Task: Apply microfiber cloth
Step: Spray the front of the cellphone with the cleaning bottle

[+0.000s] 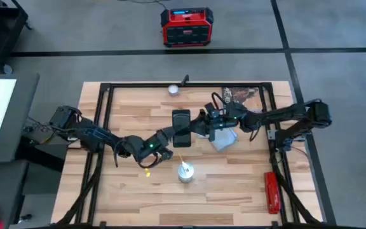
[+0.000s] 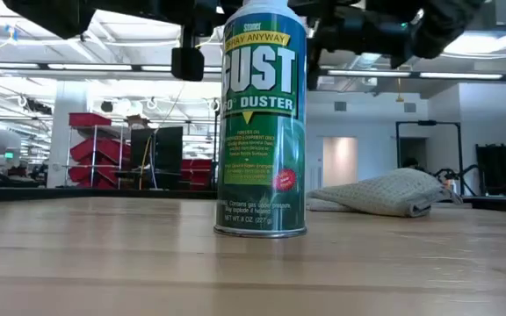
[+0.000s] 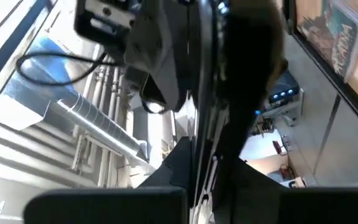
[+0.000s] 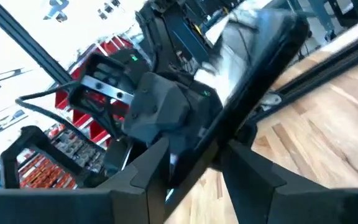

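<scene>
The microfiber cloth lies bunched near the table's middle, toward its right edge. Both the left gripper and right gripper clamp the black phone. Soft and light, the cloth is best pinched at a raised fold.

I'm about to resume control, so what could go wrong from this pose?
Both the left gripper and right gripper seem clamped on the flat black rectangular phone above the table; releasing one carelessly may drop it. The crumpled pale grey microfiber cloth lies ungripped on the table. The upright green duster can beside the left arm could tip.
</scene>
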### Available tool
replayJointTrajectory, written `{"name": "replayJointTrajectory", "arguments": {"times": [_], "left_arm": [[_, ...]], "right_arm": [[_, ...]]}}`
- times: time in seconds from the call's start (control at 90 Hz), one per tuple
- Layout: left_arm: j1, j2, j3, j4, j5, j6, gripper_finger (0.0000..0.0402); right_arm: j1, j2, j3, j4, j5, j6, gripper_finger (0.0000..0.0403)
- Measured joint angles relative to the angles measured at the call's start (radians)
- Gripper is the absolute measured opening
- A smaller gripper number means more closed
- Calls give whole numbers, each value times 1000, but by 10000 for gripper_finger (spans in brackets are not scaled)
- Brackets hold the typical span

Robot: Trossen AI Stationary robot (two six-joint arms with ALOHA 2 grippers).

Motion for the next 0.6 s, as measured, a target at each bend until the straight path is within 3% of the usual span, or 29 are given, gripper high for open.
{"name": "replayJointTrajectory", "arguments": {"times": [0.211, 0.367, 0.6], "left_arm": [[0, 0, -1, 4, -27, -4, 2], [-1, -1, -3, 21, -55, 2, 2], [-6, -2, -3, 31, -61, 1, 2]], "right_arm": [[-9, 68, 44, 58, -38, 16, 121], [-47, 6, 26, 7, -99, -7, 119], [-73, -74, 5, -71, -61, -66, 119]]}}
